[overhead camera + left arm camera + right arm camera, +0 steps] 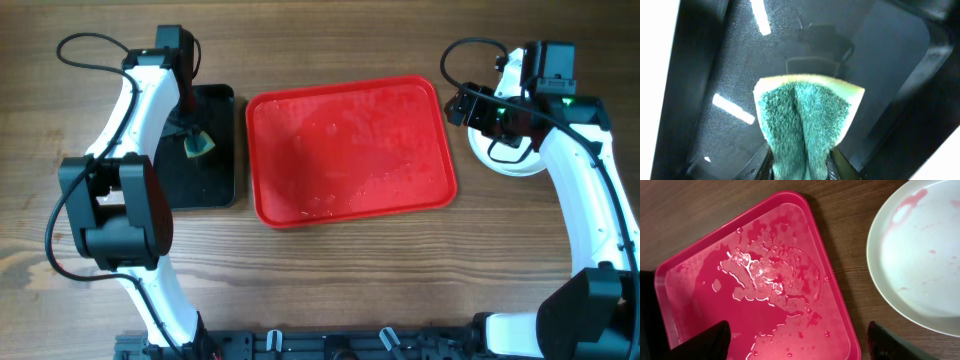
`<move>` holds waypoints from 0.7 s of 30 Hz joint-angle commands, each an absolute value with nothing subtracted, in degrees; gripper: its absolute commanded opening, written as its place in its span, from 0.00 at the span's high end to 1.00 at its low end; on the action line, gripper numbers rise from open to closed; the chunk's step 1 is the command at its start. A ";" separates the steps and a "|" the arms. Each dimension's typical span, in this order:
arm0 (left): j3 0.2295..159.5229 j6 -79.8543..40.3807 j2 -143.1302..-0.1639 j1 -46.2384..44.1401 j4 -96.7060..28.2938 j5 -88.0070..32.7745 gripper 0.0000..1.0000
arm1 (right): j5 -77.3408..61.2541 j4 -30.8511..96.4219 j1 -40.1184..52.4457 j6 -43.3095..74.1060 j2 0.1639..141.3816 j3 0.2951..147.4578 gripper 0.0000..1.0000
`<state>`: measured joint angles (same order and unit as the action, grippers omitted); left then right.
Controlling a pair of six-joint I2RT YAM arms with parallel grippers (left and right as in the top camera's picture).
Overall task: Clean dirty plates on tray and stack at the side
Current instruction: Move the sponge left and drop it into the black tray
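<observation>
The red tray (pixel 340 150) lies mid-table with no plate on it, only water pooled and beaded on its floor (pixel 765 280). A pale plate (pixel 503 162) rests on the wood to the tray's right, half under my right arm; faint pink smears mark its surface (pixel 920 255). Whether other plates lie beneath it I cannot tell. My right gripper (pixel 463 106) hangs open over the tray's right rim, its fingers (pixel 715 339) wide apart and empty. My left gripper (pixel 190 132) is shut on a folded green sponge (pixel 802 117) over the black tray (pixel 215 185).
The black tray's raised rim (pixel 920 100) surrounds the sponge on the left. Bare wooden tabletop (pixel 350 270) runs in front of both trays. Arm bases and a rail sit at the near edge (pixel 330 345).
</observation>
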<state>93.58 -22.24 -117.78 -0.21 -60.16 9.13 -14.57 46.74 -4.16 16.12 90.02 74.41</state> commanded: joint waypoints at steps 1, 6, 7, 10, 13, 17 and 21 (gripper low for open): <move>93.76 -22.79 -118.24 0.01 -60.20 8.32 0.68 | -13.32 46.92 -4.03 14.96 90.72 74.67 0.12; 93.76 -22.76 -118.24 0.01 -60.23 7.07 0.39 | -13.30 46.89 -4.03 14.96 90.72 74.67 0.12; 93.76 -22.79 -118.24 0.01 -60.23 7.07 0.32 | -13.30 46.89 -4.03 14.96 90.72 74.67 0.12; 93.76 -22.76 -118.21 0.01 -60.16 7.09 0.05 | -13.30 46.81 -4.03 14.76 90.72 74.67 0.12; 94.43 -22.06 -117.58 0.01 -60.25 7.11 0.00 | -13.32 46.65 -4.03 13.06 90.67 74.67 0.12; 96.99 -21.87 -114.10 -0.16 -62.30 7.11 0.00 | -13.61 46.76 -4.03 12.03 89.60 74.72 0.13; 99.46 -21.91 -106.61 -0.54 -63.26 7.09 0.00 | -15.42 46.78 -4.03 11.49 86.04 74.91 0.12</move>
